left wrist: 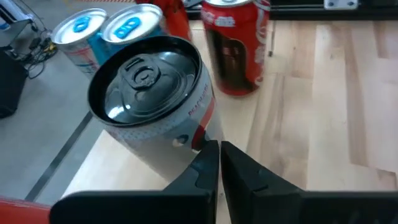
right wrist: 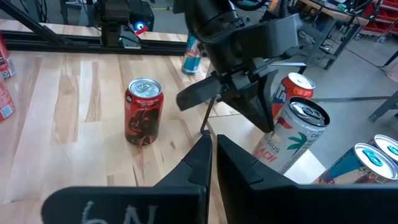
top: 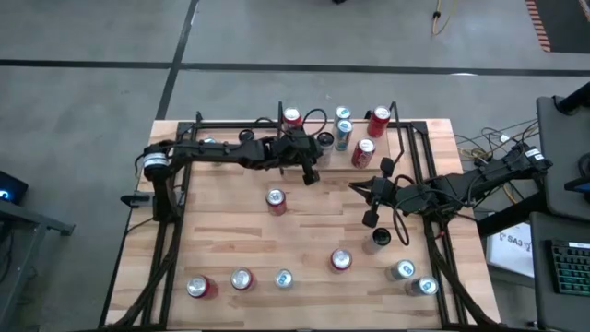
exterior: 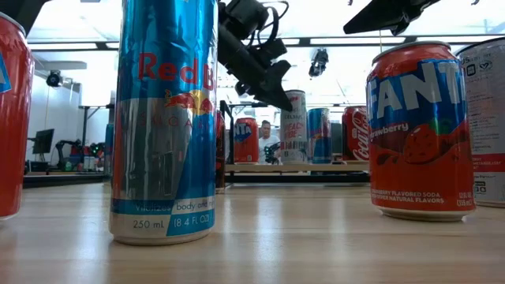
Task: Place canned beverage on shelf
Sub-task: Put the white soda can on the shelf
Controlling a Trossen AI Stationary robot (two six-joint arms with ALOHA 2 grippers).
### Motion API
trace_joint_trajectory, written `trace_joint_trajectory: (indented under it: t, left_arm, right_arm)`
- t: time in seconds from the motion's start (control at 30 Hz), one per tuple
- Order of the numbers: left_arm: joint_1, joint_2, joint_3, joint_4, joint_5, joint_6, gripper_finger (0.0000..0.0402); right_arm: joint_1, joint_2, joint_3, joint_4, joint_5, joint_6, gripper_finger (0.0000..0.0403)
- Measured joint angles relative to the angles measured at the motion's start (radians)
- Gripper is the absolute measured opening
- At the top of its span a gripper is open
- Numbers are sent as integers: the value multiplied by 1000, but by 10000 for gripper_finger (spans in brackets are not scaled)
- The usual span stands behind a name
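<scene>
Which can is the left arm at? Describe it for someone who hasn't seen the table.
Find the shelf at the table's far edge. The left gripper hangs shut at its front edge beside a white can with a black lid, lettered in red. Its neighbours are blue or red.

Camera layout: one overhead, one at table level, two on the wrists.
Overhead and wrist views share the shelf (top: 355, 152).

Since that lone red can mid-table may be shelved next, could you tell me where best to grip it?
Grip the red can round its side wall at about mid-height. It stands upright with bare table all round, so any side would probably do; the right gripper, shut, faces it with nothing between, so coming in level from there seems simplest.
</scene>
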Motion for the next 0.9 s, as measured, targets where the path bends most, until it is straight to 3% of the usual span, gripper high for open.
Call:
trace_joint_trajectory:
  t: [0.53, 0.7, 0.9]
  left_arm:
    - [30, 1, -1, 62, 3, 0, 0]
    - [11, 1, -1, 62, 128, -10, 0]
    - [10, 1, -3, 74, 129, -31, 0]
  right_arm:
    - [0, 0, 0, -1, 0, -7, 13]
    - [0, 0, 0, -1, 0, -12, 13]
    - [0, 0, -2, -2, 0, -10, 13]
